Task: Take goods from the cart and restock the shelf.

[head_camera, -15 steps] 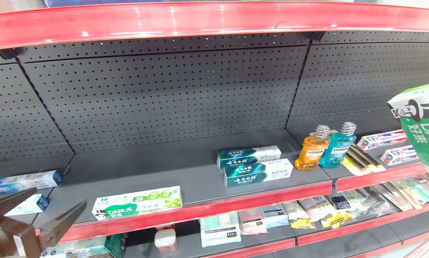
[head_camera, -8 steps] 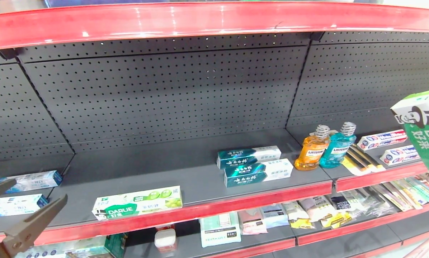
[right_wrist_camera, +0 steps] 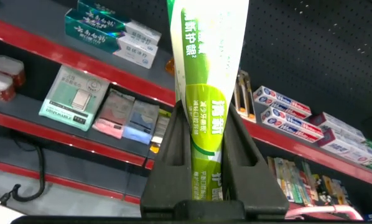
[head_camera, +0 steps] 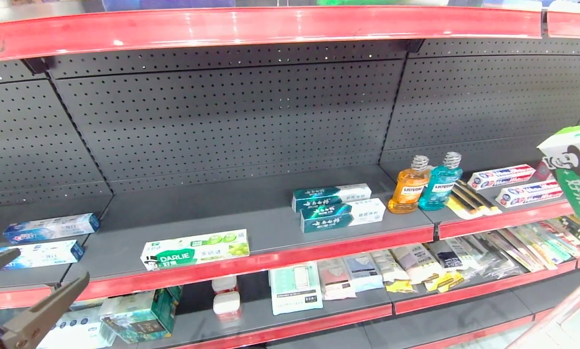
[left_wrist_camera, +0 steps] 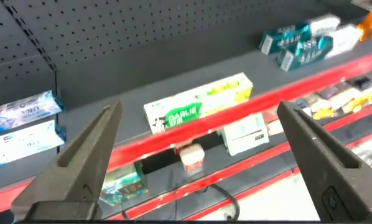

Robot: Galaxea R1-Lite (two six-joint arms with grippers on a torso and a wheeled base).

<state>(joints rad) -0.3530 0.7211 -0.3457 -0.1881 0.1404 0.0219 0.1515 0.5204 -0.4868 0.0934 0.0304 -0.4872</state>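
1 green toothpaste box already lies at the front of the shelf, a 2nd box sits clamped in the right gripper off to the right, not yet placed, and the left gripper hangs spread wide, empty.

The toothpaste box is green and white, the shelf black, perforated, red-edged.

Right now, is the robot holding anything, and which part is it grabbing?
Yes. The right gripper pinches the green toothpaste box near one end. The left gripper is open, holding nothing.
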